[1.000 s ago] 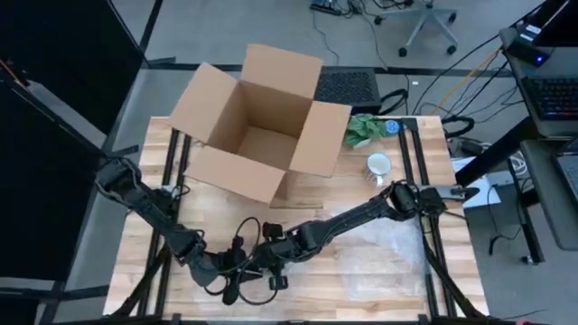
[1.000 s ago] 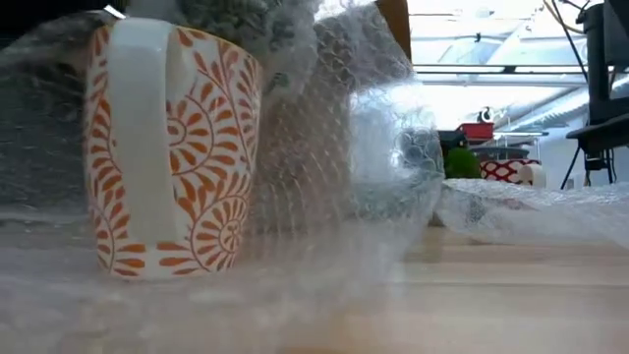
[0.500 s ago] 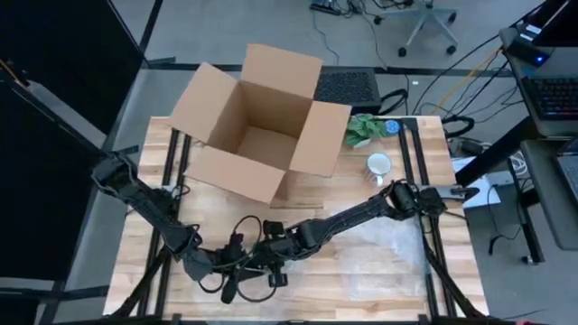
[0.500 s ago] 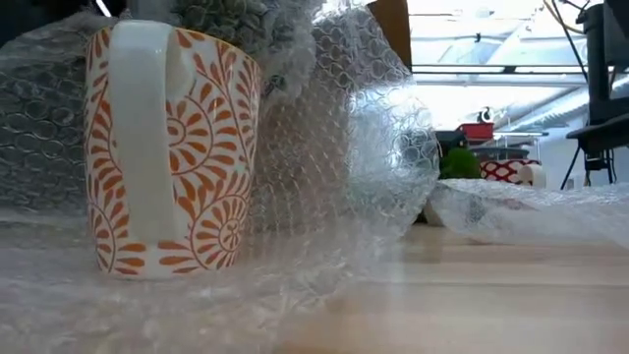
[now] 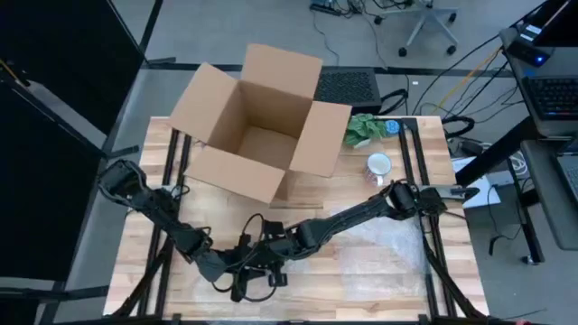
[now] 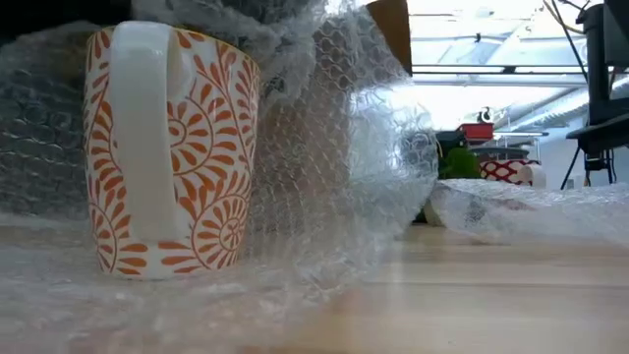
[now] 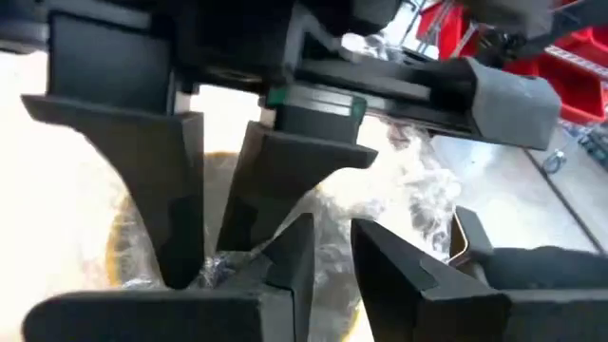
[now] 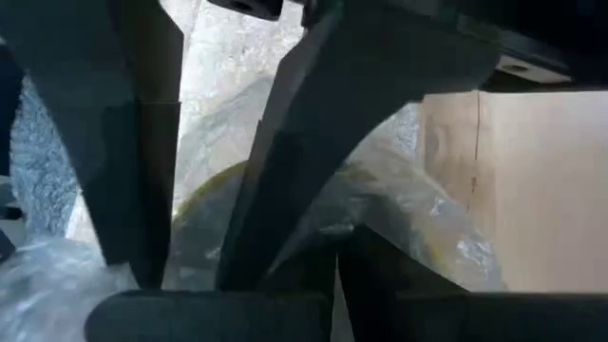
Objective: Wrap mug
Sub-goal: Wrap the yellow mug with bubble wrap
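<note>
Mug-wrapping is set on a wooden worktop (image 5: 361,280), whose far half is filled by a large open cardboard box (image 5: 257,126). A sheet of bubble wrap (image 6: 334,167) is spread over the near part of the worktop and is drawn up behind and over the mug (image 6: 172,147). In the low view the mug is seen standing upright, its long axis vertical, its white handle facing the camera and its orange leaf pattern left uncovered on that side. A second, red-patterned white mug (image 5: 378,166) stands to the far right, well apart, beside some green leaves (image 5: 364,128).

Both arms are brought together at the near centre, directly above the mug. The left end effector (image 5: 237,271) and the right end effector (image 5: 268,264) are just beside each other, so neither arm is clearly nearer. In each wrist view the fingers appear closed on a fold of bubble wrap above the mug's rim. The bare near side is judged still to need covering.
</note>
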Robot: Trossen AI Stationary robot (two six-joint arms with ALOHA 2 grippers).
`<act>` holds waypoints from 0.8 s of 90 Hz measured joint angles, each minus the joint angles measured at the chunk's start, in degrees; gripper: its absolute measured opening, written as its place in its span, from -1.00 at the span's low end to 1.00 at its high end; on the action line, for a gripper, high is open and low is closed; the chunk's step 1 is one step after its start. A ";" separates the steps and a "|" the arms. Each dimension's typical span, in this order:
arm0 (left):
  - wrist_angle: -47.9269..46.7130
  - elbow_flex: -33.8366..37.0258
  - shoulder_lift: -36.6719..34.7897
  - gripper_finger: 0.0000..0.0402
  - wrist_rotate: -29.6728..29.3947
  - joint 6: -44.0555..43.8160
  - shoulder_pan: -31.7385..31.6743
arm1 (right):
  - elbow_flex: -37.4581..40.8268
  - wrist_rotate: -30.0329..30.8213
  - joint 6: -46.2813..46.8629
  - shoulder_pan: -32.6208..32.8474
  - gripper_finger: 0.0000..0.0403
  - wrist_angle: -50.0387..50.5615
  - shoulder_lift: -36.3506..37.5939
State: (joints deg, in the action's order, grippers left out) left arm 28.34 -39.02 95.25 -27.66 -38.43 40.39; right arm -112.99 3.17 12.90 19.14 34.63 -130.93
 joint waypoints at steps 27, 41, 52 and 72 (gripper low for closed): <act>-0.14 0.04 0.67 -0.69 -0.07 -1.58 -0.25 | 0.00 -0.23 0.45 -0.04 -1.00 1.57 1.95; -0.04 0.08 0.71 -0.69 -0.02 -1.60 -0.25 | 0.00 -0.10 0.36 -0.45 -1.00 1.97 5.68; 0.28 0.17 0.74 -0.69 0.20 -1.58 -0.26 | 0.00 -0.10 -0.26 -0.73 -1.00 3.31 8.53; 0.76 0.28 0.76 -0.69 0.31 -1.54 -0.27 | -0.11 -0.67 6.62 -0.25 -1.00 13.97 13.16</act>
State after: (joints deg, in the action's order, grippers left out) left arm 29.11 -38.74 96.01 -27.35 -39.97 40.12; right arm -113.10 2.50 19.51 18.89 48.60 -117.78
